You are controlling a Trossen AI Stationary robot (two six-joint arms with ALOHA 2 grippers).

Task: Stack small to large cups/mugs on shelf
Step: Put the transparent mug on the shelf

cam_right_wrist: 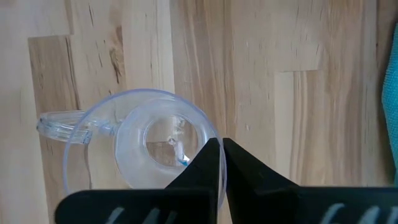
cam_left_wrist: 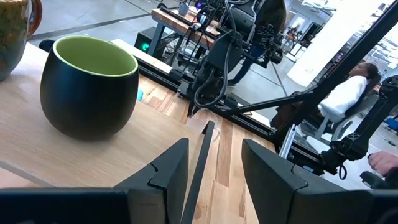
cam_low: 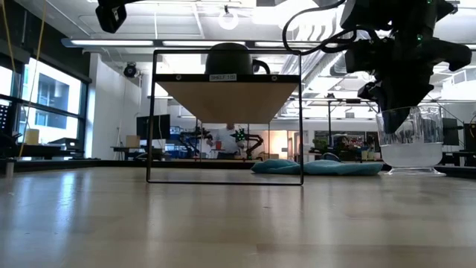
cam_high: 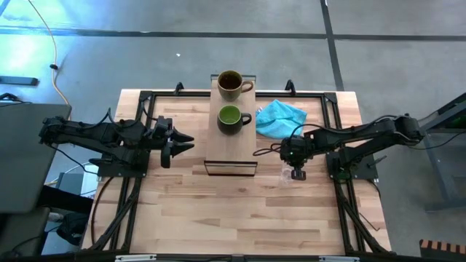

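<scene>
Clear glass cup (cam_right_wrist: 146, 143) stands upright on table (cam_high: 240, 211), right of shelf (cam_high: 231, 149), near cloth (cam_high: 280, 118); right gripper (cam_right_wrist: 221, 155) above it, fingers pinched on its rim; brown mug (cam_high: 231, 84) & green mug (cam_high: 231, 118) on shelf, brown at far end, green just in front of it; left gripper (cam_high: 182, 142) open, beside shelf's left edge, holding nothing.

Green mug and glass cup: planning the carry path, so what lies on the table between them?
In the high view, only the shelf edge and bare tabletop separate green mug from glass cup.
</scene>
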